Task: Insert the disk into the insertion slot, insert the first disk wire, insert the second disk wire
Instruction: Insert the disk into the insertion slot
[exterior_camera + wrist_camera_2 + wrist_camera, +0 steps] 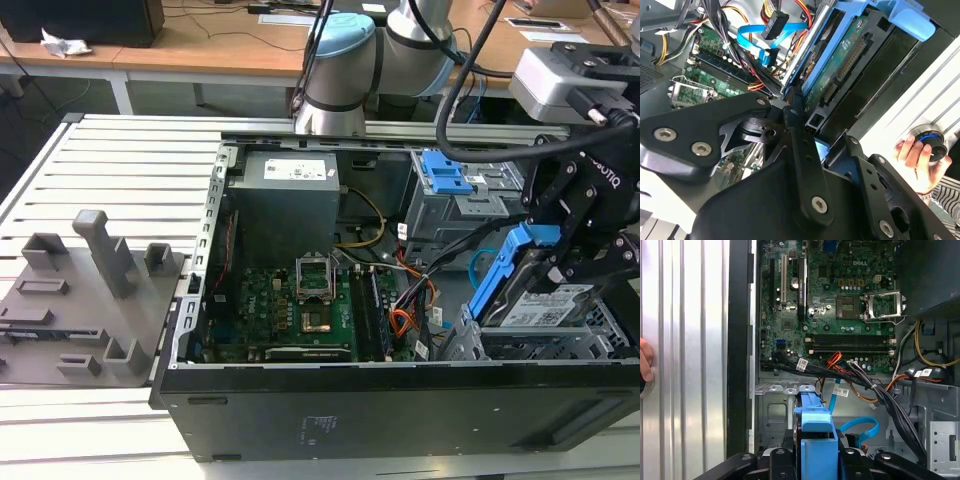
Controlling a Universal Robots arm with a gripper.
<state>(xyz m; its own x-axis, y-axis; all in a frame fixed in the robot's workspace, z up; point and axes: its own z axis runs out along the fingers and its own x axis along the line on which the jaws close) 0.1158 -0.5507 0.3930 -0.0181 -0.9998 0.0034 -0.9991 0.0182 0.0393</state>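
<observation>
Ribbed metal table (pixel 130 170) bears one open computer case (pixel 400 405); hand (pixel 545 250) grips one disk (pixel 545 308).

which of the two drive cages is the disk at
The low perforated cage right under the disk; the taller cage beside it carries blue latches.

In the exterior view the gripper (pixel 550 255) runs off the right edge, and its black body covers the upper corner of the disk (pixel 540 305). The insertion slot (pixel 540 345) sinks behind the case wall (pixel 400 400). In the first wrist view a hand (pixel 644 362) is cut by the edge, and the second disk wire (pixel 862 420) disappears behind the gripper's links.
</observation>
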